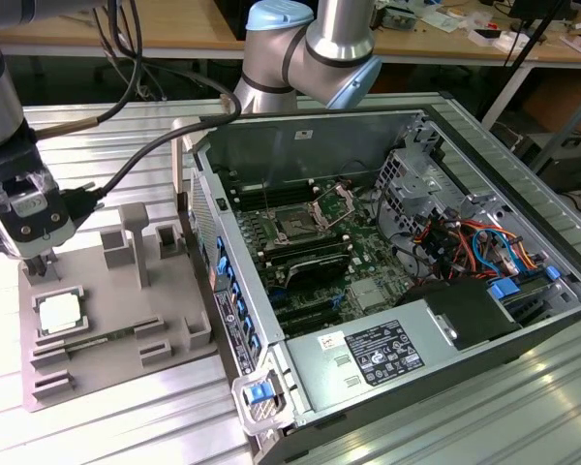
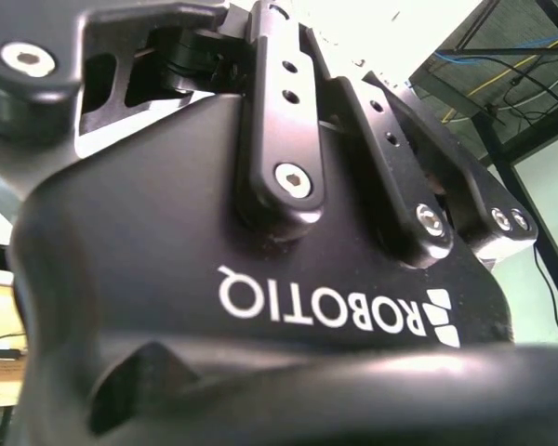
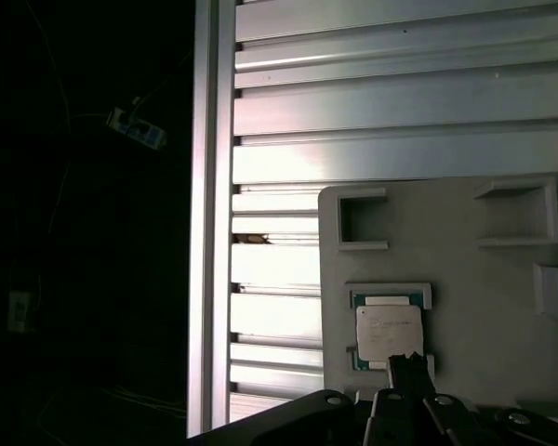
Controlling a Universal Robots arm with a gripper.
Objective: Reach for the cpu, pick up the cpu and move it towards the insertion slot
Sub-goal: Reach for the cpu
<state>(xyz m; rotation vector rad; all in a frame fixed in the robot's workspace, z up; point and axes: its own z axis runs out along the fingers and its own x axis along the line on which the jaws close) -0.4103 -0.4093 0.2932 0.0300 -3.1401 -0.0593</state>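
The cpu [image 1: 58,312] is a pale silvery square chip lying flat in a grey square frame on the grey fixture plate [image 1: 97,291], at the exterior view's left. My gripper [image 1: 44,266] hangs well above the chip's far edge. In the first wrist view the cpu [image 3: 389,333] lies in its frame with the gripper's dark tip [image 3: 407,372] right beside its edge. The second wrist view has the gripper's black body and linkages [image 2: 288,177] close up. The insertion slot [image 1: 295,225] is the dark square socket on the motherboard, its shiny retention frame [image 1: 334,203] swung up.
The open computer case [image 1: 368,252] lies at the exterior view's right, its side wall [image 1: 223,291] between fixture and motherboard. Grey posts [image 1: 136,242] rise from the fixture plate. Black cables [image 1: 136,155] trail from the wrist. The ribbed aluminium table [image 3: 400,111] runs under everything.
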